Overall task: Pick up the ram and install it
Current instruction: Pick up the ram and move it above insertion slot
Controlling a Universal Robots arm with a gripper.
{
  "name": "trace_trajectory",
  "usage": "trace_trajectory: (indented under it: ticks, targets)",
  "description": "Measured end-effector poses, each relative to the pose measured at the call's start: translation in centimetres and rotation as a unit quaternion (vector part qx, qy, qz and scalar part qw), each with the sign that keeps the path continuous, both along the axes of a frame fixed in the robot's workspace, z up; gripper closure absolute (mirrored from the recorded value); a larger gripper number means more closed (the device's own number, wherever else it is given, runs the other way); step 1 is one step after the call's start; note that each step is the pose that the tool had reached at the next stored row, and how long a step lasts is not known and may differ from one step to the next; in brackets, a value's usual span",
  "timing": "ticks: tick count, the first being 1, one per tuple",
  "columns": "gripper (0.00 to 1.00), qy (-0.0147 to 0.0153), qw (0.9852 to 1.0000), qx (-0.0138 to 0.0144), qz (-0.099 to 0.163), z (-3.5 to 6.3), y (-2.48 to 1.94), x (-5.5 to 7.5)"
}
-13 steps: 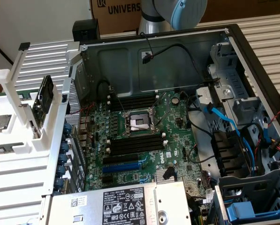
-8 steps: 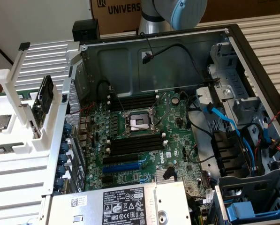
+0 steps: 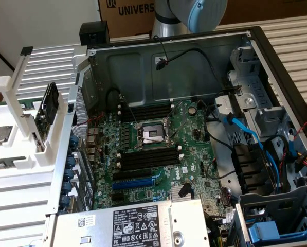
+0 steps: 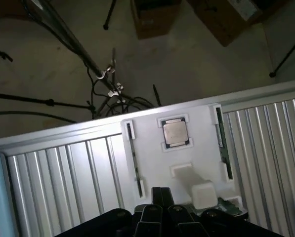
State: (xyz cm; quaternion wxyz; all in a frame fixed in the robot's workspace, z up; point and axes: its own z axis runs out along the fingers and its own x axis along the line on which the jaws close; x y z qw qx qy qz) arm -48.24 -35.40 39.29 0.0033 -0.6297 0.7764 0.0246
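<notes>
Ram (image 3: 50, 103) on edge in white holder (image 3: 9, 98)

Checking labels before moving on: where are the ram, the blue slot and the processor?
ram (image 3: 50, 103), exterior view, middle of its dark face.
blue slot (image 3: 134, 182), exterior view, halfway along its length.
processor (image 4: 175, 132), wrist view, centre of its metal lid.

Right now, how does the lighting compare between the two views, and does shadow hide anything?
Exterior view: evenly lit, motherboard readable, white holder bright, the ram standing in it dark by contrast. Wrist view: dim overall, floor murky; the gripper is a near-black silhouette, while the processor in the white holder catches light.
</notes>
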Motion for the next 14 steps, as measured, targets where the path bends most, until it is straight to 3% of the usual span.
trace_trajectory:
  ticks: [10, 14]
  targets:
    - [0.90, 0.0000, 0.9996, 0.0000, 0.026, -1.09, -1.15, 0.0]
    - [0.90, 0.0000, 0.9994, 0.0000, 0.036, -1.66, -1.93, 0.0]
